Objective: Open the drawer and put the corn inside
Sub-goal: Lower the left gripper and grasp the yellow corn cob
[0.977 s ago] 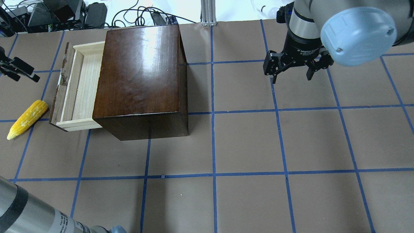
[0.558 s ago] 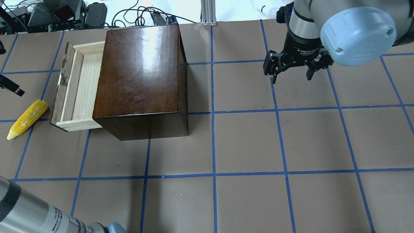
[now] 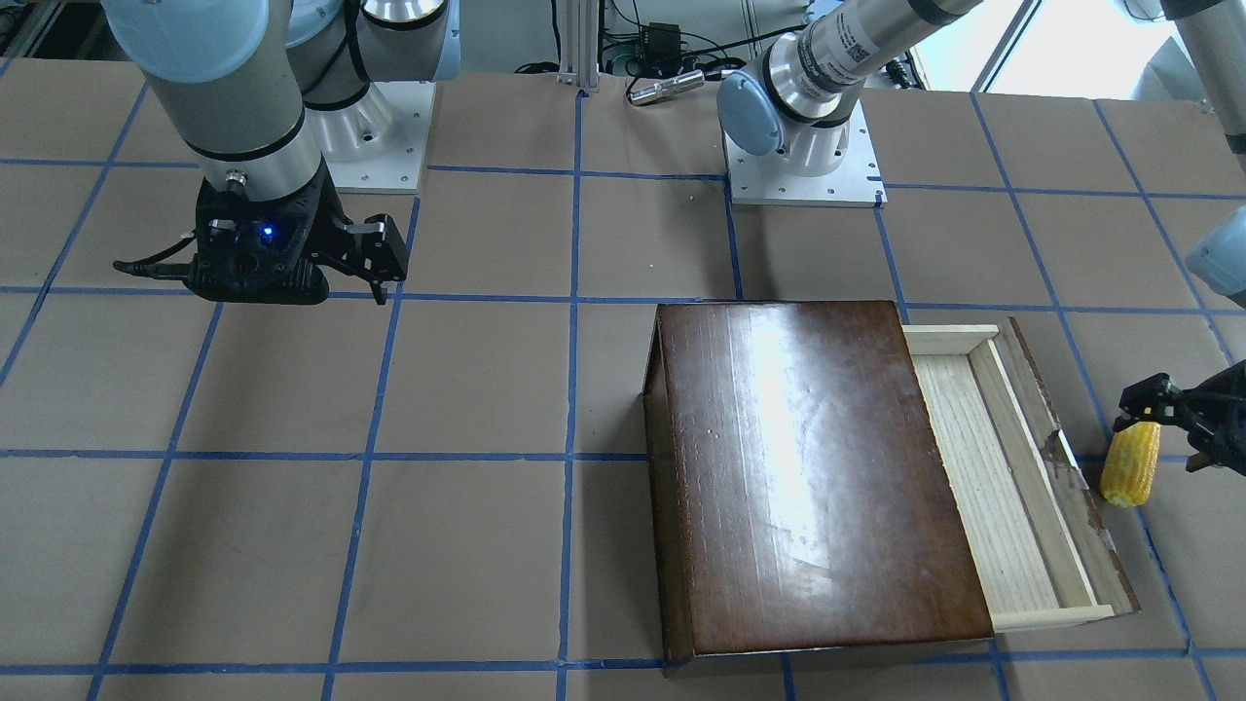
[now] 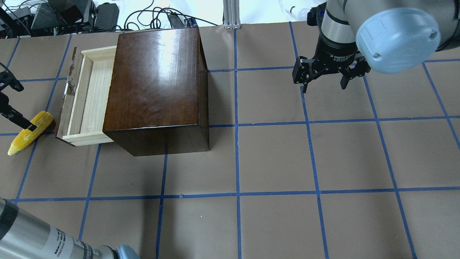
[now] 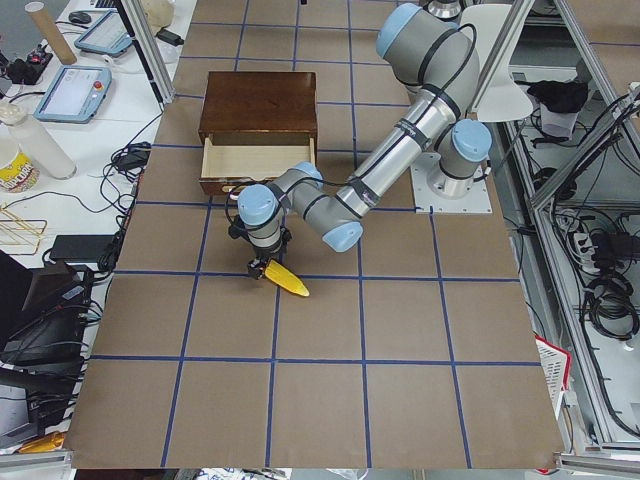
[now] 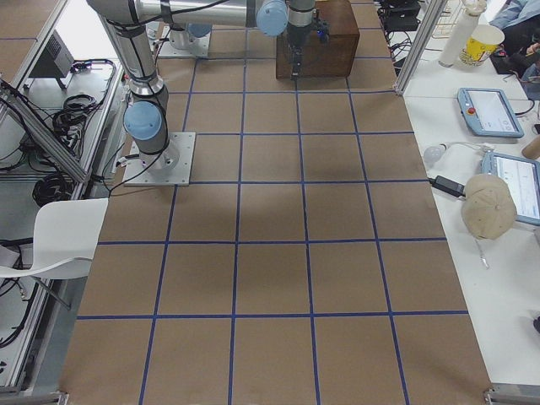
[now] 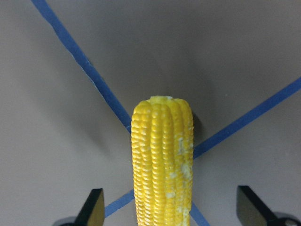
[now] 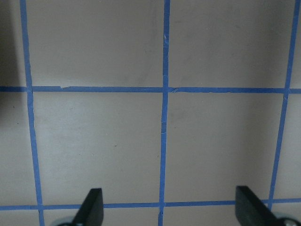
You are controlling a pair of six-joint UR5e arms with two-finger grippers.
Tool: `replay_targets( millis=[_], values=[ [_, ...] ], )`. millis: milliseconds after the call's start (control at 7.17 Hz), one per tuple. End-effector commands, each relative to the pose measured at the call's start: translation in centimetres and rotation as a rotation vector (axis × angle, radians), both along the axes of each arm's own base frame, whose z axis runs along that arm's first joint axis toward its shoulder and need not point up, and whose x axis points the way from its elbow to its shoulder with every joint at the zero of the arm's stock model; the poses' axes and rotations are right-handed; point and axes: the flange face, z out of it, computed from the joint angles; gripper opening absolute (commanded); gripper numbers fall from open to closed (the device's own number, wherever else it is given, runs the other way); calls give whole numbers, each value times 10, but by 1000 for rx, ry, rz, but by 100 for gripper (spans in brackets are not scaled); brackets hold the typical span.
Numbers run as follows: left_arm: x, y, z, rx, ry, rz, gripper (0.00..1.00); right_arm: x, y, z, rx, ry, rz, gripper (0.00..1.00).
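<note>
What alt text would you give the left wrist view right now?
A yellow corn cob lies on the brown table over crossing blue tape lines, centred between the two fingertips of the open left gripper, neither touching it.

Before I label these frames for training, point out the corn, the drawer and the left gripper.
corn (image 4: 24, 137): overhead view, middle of the cob.
drawer (image 4: 91, 97): overhead view, bare pale floor.
left gripper (image 7: 171, 207): left wrist view, midway between its fingertips.

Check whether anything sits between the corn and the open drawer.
Nothing loose lies between them. Only the front panel of the drawer stands between the corn and the tray floor, so the corn likely needs lifting over it. The left claw straddles the corn, open.
</note>
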Motion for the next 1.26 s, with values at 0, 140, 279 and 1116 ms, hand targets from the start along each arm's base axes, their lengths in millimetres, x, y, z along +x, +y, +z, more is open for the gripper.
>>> replay_targets(
  millis=[0,140,279,1116],
  values=[
    [2,0,-24,26,25,0,100,0,0,0,1,0,0,100],
    [4,-2,-32,35,31,0,100,0,0,0,1,0,0,100],
    [7,-2,-36,49,22,-1,64,0,0,0,1,0,0,100],
    [11,-26,52,15,-89,16,0,0,0,0,1,0,0,100]
  ],
)
